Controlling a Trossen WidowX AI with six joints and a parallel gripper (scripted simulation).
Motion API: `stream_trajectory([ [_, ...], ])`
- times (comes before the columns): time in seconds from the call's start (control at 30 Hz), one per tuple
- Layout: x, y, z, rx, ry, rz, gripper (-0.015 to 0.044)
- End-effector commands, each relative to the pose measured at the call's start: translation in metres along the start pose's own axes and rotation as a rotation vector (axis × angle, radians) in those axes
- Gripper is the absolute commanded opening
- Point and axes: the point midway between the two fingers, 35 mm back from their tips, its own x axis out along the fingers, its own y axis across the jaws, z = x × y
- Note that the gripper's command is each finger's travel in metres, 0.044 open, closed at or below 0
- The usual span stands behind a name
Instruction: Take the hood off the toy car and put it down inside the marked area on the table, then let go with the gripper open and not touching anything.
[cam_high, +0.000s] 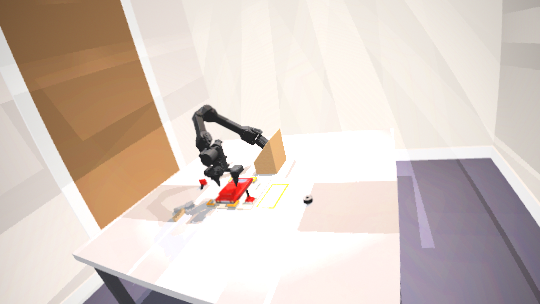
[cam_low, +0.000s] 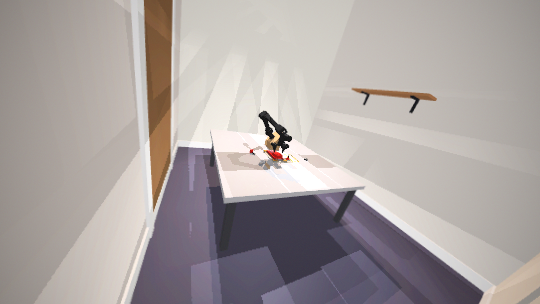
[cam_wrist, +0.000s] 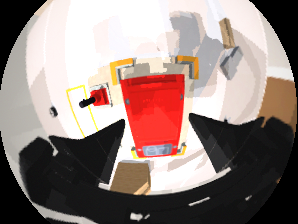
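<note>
The toy car (cam_high: 234, 192) (cam_low: 274, 155) (cam_wrist: 154, 134) is red and sits between orange and yellow corner pieces. Its hood (cam_wrist: 153, 97) looks like the flat red panel on top, still on the car; its edges are hard to tell from the body. My gripper (cam_high: 227, 184) (cam_low: 280, 150) (cam_wrist: 157, 118) is open and empty, pointing down above the car. In the wrist view its fingers stand at either side of the red body; their exact height above it is hard to tell. The marked area (cam_high: 281, 184) (cam_wrist: 75, 88) is a yellow outline beside the car, with nothing inside it.
A red block with a black lever (cam_high: 250, 199) (cam_wrist: 100, 96) stands between car and outline. Another red piece (cam_high: 202, 182) (cam_low: 251, 151) lies on the car's other side. A tan wedge (cam_high: 271, 155) (cam_wrist: 131, 176), a small black round thing (cam_high: 308, 199) (cam_wrist: 53, 112) and a grey piece (cam_wrist: 231, 62) are nearby.
</note>
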Motion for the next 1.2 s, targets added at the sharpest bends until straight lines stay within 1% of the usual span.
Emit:
stream_trajectory([
  [0.0, 0.007, 0.001, -0.003, -0.012, 0.011, -0.005, 0.0440],
  [1.17, 0.020, 0.001, -0.003, -0.012, 0.011, -0.005, 0.0440],
])
